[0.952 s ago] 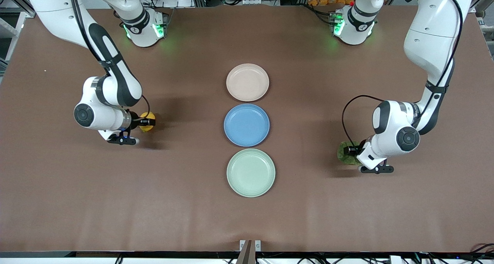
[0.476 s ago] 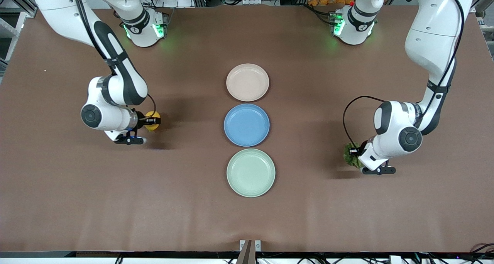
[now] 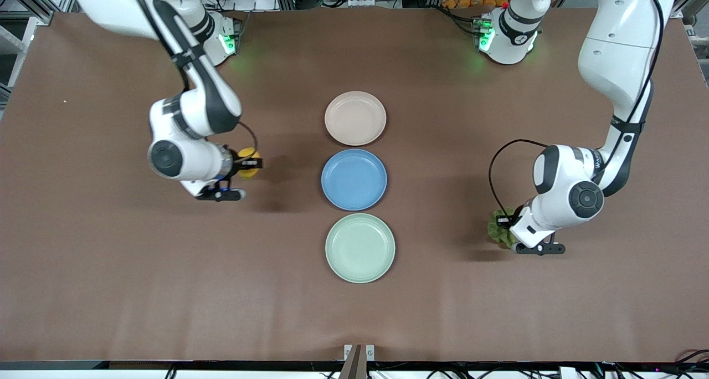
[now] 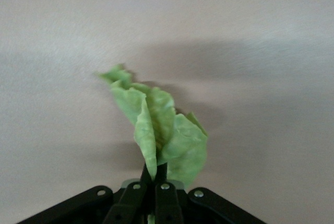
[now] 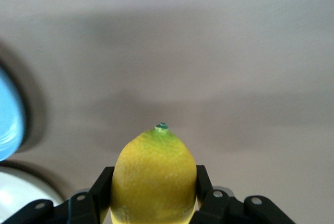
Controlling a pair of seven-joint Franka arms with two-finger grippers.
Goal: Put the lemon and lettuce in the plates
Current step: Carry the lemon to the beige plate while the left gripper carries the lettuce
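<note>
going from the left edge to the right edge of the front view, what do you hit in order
right hand holding the lemon → the three plates, beige-pink plate, blue plate, mint green plate → lettuce held in the left hand

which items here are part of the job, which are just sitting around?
Job:
lemon, held in right gripper
lettuce, held in left gripper
beige-pink plate
mint green plate

Lying about:
blue plate, between the other two

The brown counter (image 3: pixel 111 290) carries three plates in a row: beige-pink plate (image 3: pixel 355 118), blue plate (image 3: pixel 354 179), mint plate (image 3: pixel 360 247) nearest the front camera.
</note>
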